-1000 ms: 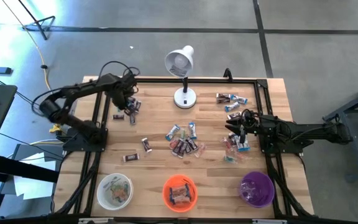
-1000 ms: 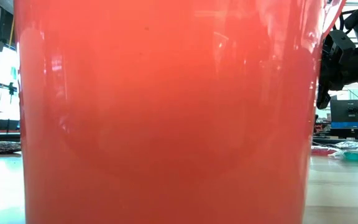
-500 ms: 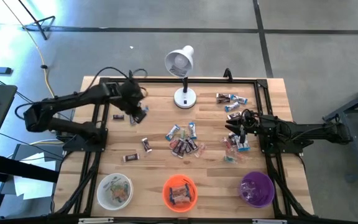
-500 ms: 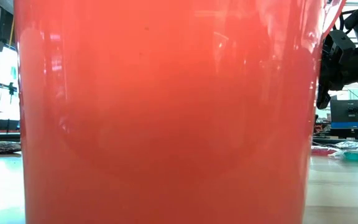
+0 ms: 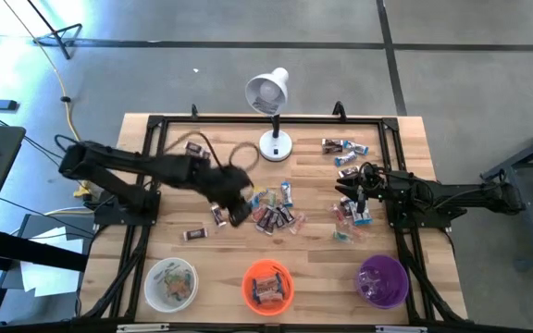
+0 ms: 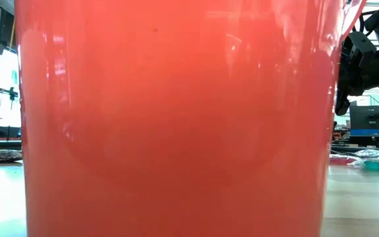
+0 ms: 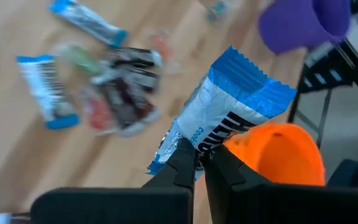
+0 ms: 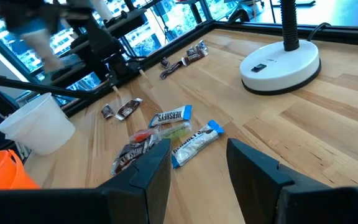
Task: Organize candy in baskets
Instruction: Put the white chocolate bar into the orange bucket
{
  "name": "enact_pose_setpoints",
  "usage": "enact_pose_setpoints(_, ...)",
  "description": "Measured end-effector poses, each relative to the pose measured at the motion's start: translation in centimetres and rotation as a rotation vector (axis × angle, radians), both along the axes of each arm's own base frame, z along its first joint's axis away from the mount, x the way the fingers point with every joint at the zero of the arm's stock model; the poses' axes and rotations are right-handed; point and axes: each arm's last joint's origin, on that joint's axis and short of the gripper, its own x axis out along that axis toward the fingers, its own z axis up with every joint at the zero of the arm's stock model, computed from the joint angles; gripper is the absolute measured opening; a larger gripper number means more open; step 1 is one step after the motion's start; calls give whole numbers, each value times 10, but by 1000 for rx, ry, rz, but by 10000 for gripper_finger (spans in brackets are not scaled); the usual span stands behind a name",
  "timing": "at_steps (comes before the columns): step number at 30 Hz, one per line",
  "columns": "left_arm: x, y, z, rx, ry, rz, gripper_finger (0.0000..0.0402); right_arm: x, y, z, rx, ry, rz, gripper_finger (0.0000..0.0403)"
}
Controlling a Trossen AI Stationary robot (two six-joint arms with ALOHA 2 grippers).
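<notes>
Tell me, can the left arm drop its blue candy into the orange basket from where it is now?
Probably yes. The left gripper is shut on the blue candy, over the middle of the table, and the orange basket stands open-topped near the front edge with nothing between them.

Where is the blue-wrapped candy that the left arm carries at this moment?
The blue-wrapped candy is pinched in the left gripper, above the table's middle in the high view, just left of the central candy pile.

White (image 5: 171,283), orange (image 5: 267,285) and purple baskets (image 5: 381,280) line the table's near edge, each holding candy. Loose wrapped candies (image 5: 276,215) cluster mid-table and toward the right edge; one blue-and-silver candy (image 7: 229,112) is lifted, pinched in the left fingers (image 7: 182,163).
</notes>
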Motion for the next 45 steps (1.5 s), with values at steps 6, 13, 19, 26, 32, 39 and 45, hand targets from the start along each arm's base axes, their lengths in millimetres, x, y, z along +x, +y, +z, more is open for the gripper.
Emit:
enact_pose_setpoints(6, 24, -51, -10, -22, 45, -26, 0, 0, 0, 0, 0, 0, 0, 152)
enact_pose_setpoints(13, 43, -97, -14, -89, 34, -52, 0, 0, 0, 0, 0, 0, 0, 152)
enact_pose_setpoints(19, 50, -123, -17, -149, 12, -56, 0, 0, 0, 0, 0, 0, 0, 152)
enact_pose_setpoints(26, 46, -139, -20, -220, 29, -24, 0, 0, 0, 0, 0, 0, 0, 152)
enact_pose_setpoints(32, 47, -139, -19, -179, 5, -71, 0, 0, 0, 0, 0, 1, 0, 152)
enact_pose_setpoints(39, 52, -130, -20, -120, -16, -132, 0, 0, 0, 0, 0, 0, 0, 152)
enact_pose_setpoints(45, 52, -126, -21, -109, 3, -152, 0, 0, 0, 0, 0, 1, 0, 152)
